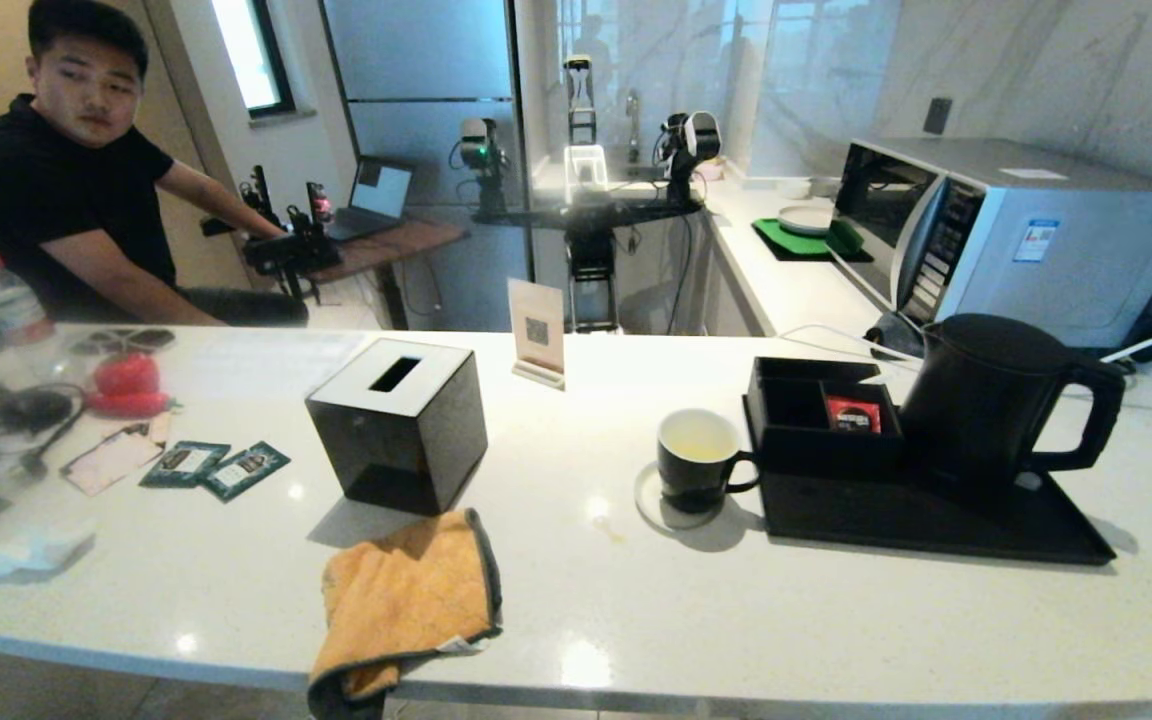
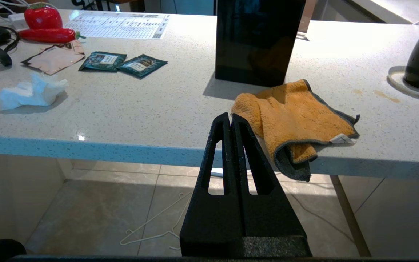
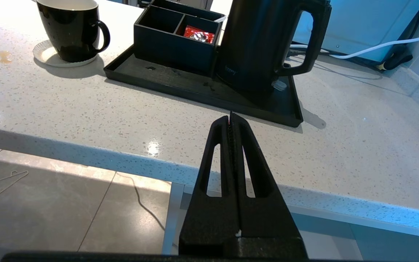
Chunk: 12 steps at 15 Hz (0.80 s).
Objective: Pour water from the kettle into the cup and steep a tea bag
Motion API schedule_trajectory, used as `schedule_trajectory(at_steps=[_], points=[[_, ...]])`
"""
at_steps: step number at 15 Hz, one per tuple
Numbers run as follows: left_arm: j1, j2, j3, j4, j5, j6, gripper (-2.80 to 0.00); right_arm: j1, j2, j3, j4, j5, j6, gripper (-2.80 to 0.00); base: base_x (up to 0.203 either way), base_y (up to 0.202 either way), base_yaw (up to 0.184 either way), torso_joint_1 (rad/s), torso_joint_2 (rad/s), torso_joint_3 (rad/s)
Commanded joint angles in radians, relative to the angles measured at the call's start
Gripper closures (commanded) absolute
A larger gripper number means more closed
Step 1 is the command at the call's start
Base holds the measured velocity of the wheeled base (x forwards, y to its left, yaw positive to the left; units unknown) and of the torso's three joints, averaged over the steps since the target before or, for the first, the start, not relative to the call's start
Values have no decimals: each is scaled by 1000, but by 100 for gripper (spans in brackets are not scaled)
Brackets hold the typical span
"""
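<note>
Both hands parked off the bench's near edge, fingers pressed together, holding nothing.

The left hand hangs above and just outside the near edge, in front of the orange cloth that droops over that edge; the right hand hangs likewise further right, facing the black tray. On that tray, toward the bench's right end, the kettle stands upright, lid on, handle turned to the right end. Touching its left side is a black compartment box with a red sachet in its right compartment. The cup stands on a white coaster just left of the tray, handle toward the tray. I cannot tell where the tea bag is.
</note>
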Motion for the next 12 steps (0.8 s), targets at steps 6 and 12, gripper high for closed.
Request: schedule_trajectory(at_steps=[6,12], points=[[0,1,0,0,0,0,0,0,0,0,7,3,24,0,0,0,0,0,0,0],[0,1,0,0,0,-2,0,0,0,0,38,-1,90,0,0,0,0,0,0,0]])
